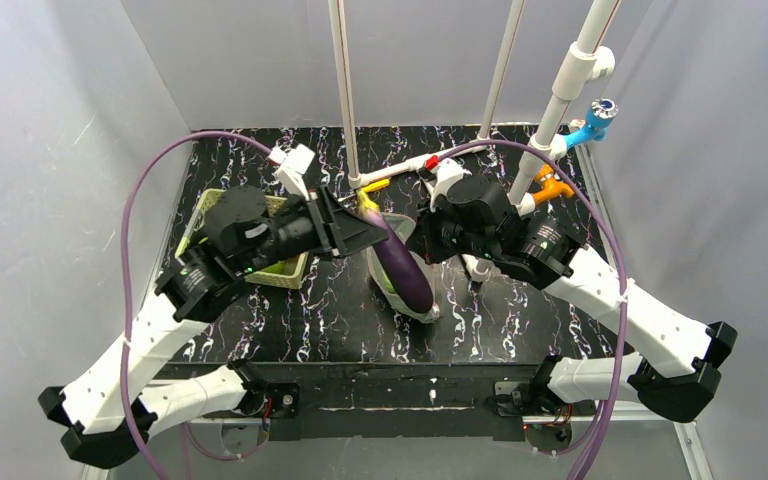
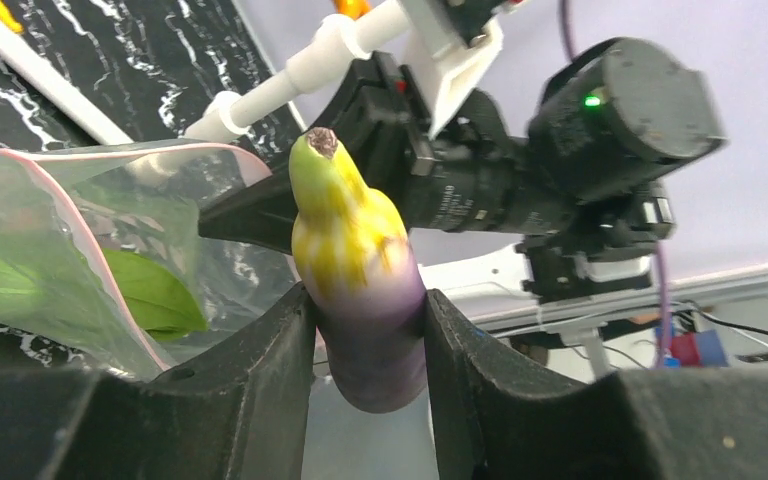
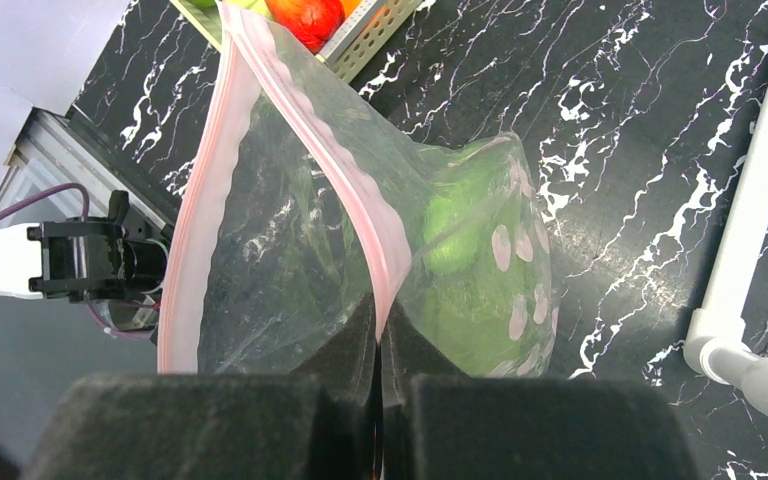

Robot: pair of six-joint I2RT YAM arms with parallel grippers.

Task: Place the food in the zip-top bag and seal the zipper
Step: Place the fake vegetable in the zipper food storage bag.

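My left gripper (image 2: pixel 365 340) is shut on a toy eggplant (image 2: pixel 360 260), purple with a yellow-green stem end pointing up. In the top view the eggplant (image 1: pixel 405 270) lies slanted over the clear zip-top bag (image 1: pixel 426 312) at the table's middle, and the left gripper (image 1: pixel 365 228) holds its upper end. I cannot tell if its low end is inside the bag. My right gripper (image 3: pixel 380 330) is shut on the bag's pinkish zipper strip (image 3: pixel 355 190) and holds the mouth open. Green leafy food (image 3: pixel 470 270) lies inside the bag (image 3: pixel 260 250); it also shows in the left wrist view (image 2: pixel 150 295).
The pale green lattice basket (image 1: pixel 290 270) stands left of the bag, under the left arm, with a red tomato (image 3: pixel 305 18) in it. White poles (image 1: pixel 345 90) rise behind the bag; one base (image 3: pixel 750 220) is to the bag's right. The right arm (image 2: pixel 560 150) is close behind the eggplant.
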